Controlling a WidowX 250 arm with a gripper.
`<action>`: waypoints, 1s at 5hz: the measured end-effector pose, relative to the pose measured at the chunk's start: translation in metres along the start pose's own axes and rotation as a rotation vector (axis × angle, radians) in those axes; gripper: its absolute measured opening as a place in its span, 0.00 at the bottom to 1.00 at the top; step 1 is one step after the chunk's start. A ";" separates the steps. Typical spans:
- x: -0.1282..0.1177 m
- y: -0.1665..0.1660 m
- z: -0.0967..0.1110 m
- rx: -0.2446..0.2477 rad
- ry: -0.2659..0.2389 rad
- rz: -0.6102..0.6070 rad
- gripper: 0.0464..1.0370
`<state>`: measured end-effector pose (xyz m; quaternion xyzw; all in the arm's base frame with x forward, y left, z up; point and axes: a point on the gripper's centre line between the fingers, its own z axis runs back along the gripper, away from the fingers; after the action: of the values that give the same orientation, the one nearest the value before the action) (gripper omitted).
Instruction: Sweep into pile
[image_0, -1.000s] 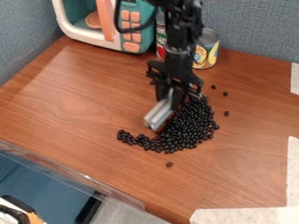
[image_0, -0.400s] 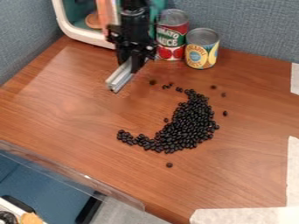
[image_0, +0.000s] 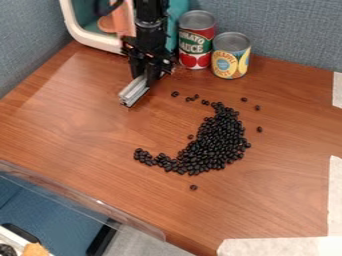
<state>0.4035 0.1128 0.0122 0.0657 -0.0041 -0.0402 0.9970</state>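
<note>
At the upper left of the table, in front of the toy microwave, the gripper (image_0: 148, 75) is shut on a grey metallic bar-shaped sweeping tool (image_0: 133, 92), which points down and to the left. Dark beans (image_0: 217, 142) form a curved heap right of centre, thick on the right and thinning into a tail at the lower left. The tool is up and left of the heap, apart from it. Several loose beans trail from the heap's top toward the gripper, others are scattered to its right, and a single bean (image_0: 194, 187) sits below.
A toy microwave (image_0: 100, 41) stands behind the gripper at the upper left. A red and green can (image_0: 196, 42) and a yellow can (image_0: 231, 59) stand at the back wall. Clear plastic edging (image_0: 87, 197) runs along the lower left; white paper (image_0: 280, 246) covers the lower right.
The gripper and tool have moved from the heap's upper edge up and left toward the microwave, shifting only slightly since the middle frame. Beans near the heap's top are now uncovered.
</note>
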 end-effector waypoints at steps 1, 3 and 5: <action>0.012 -0.012 -0.005 -0.008 0.000 -0.041 0.32; 0.021 -0.075 0.001 -0.012 -0.037 -0.188 0.32; 0.022 -0.124 0.008 -0.016 -0.067 -0.283 0.32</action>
<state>0.4153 -0.0127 0.0039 0.0561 -0.0277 -0.1824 0.9812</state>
